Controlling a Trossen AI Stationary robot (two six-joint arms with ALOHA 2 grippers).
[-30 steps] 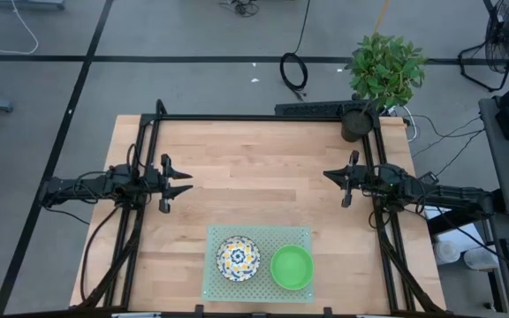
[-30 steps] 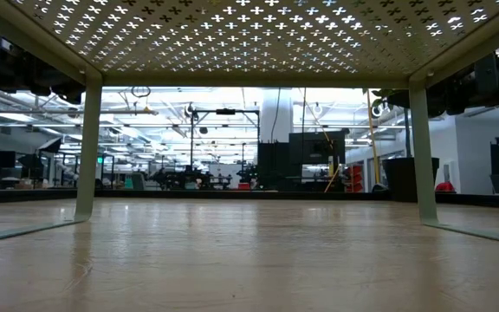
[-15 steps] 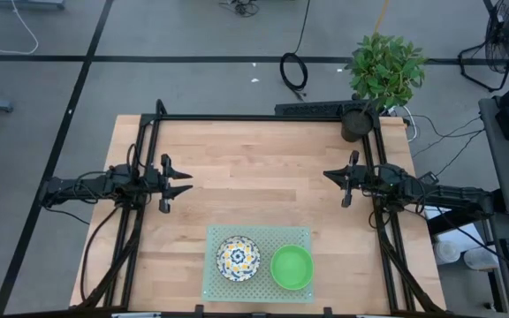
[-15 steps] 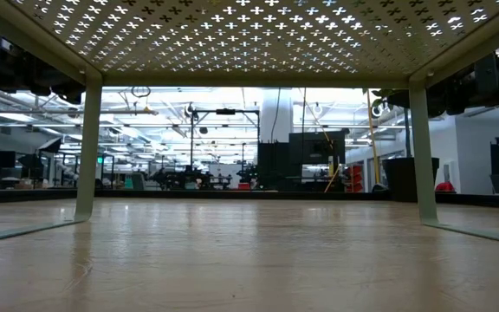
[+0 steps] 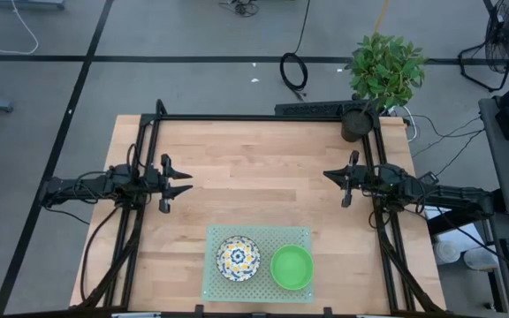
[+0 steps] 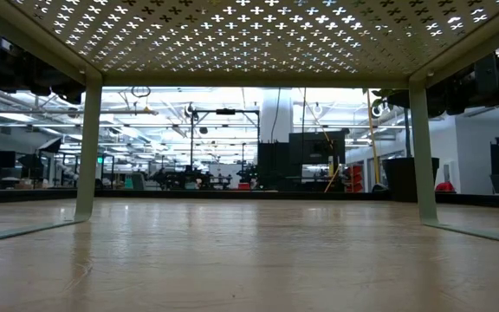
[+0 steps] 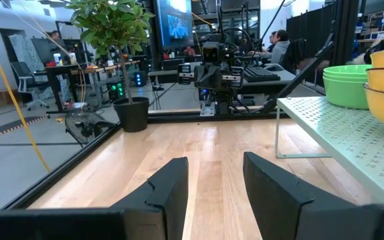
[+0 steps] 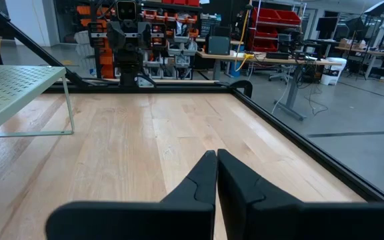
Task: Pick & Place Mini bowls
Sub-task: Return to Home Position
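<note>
Apparently done: the patterned mini bowls (image 5: pixel 238 258) and green mini bowls (image 5: pixel 292 267) sit stacked (counts unclear) on the shelf (image 5: pixel 277 237) at 6 o'clock of the surface (image 5: pixel 263 150). Left gripper (image 5: pixel 186 182), at 9 o'clock, has its fingers parted and empty. Right gripper (image 5: pixel 328 176), at 3 o'clock, has its fingers pressed together and empty.

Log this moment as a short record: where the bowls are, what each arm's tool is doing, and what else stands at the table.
patterned bowls: stacked on the shelf, on the left arm's side
green bowls: stacked on the shelf beside the patterned stack, on the right arm's side
shelf: middle of the table edge opposite the plant's edge
left tool: open, empty, over the table's left part
right tool: shut, empty, over the table's right part
potted plant: at the table's far right corner
bowls off the shelf: none seen
</note>
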